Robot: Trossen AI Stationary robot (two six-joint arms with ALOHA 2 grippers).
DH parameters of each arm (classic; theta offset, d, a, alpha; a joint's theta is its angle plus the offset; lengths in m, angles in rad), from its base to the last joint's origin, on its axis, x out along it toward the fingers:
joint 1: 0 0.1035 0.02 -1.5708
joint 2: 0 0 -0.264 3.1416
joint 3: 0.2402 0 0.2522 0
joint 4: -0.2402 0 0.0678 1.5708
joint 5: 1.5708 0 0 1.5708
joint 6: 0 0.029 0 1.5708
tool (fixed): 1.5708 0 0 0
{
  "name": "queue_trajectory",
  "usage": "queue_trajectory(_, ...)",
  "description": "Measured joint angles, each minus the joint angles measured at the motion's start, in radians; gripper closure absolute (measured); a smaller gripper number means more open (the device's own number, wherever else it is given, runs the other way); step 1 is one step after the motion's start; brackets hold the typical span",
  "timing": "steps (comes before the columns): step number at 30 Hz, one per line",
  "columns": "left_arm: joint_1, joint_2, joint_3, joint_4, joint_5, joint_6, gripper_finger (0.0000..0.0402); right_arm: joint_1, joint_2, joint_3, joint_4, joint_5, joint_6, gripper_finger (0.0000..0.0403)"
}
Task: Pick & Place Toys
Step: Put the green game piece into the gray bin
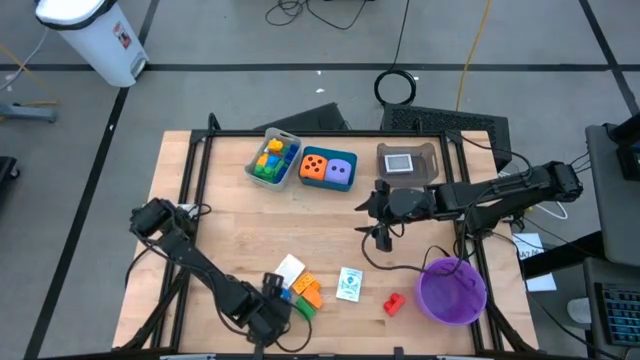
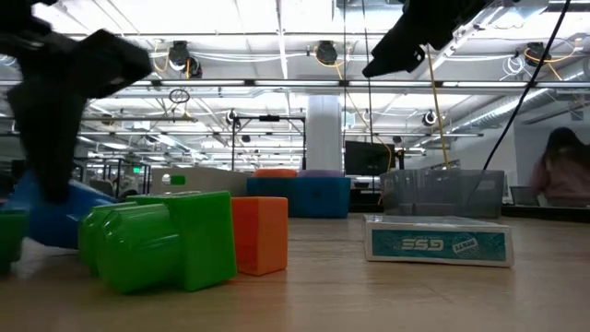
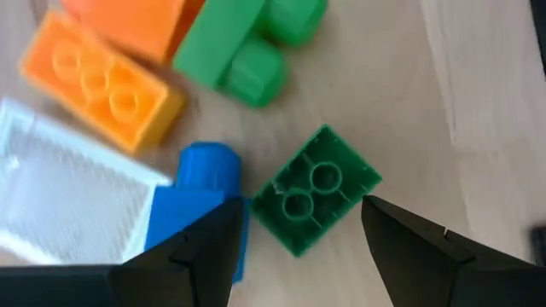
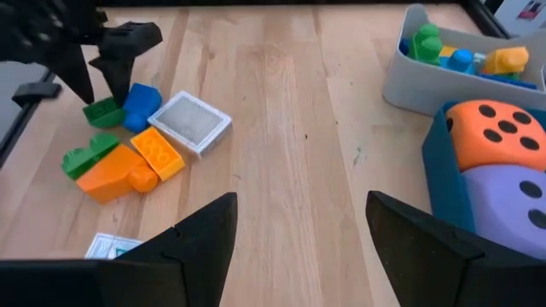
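**Left gripper poised over green brick at front pile**

The left gripper hangs with jaws apart, one finger on each side of a small green brick; neither finger is seen touching it, and nothing is held. A blue brick lies just beside the green brick, close against one finger. Beyond it in the pile lie an orange brick, a second green piece and a clear-topped card case.

Judgement on handling: the green brick looks light, rigid and smooth-sided. The flat side walls are the place to take hold, not the upturned hollow underside. The blue brick leaves little room for that finger and may be nudged or pinched along with the target.

The right gripper waits above mid-table, well apart from the pile, jaws apart and empty.

Relative to the pile: a card and a red brick lie to the right, the purple bowl farther right. At the far side stand a grey tray of bricks, a teal tray holding both dice, and a brown tray.

The pile lies near the table's front edge; the bare middle gives open room for carrying, though the right arm spans it on the bowl side.
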Motion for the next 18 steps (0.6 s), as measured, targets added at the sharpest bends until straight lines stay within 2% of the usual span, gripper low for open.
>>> queue_trajectory(6, 0.036, 0.000, 0.000, 0.058, 0.015, 0.224, 0.0153, 0.000, 0.000, 0.000, -0.031, 0.000, 0.003, 0.0152)
queue_trajectory(12, 0.080, 0.000, 0.000, 0.064, 0.106, 0.301, 0.0154, 0.000, 0.000, 0.000, -0.040, 0.000, 0.003, 0.0152)
queue_trajectory(18, 0.092, 0.000, 0.000, 0.064, 0.143, 0.341, 0.0153, 0.000, 0.000, 0.000, -0.040, 0.000, 0.004, 0.0152)
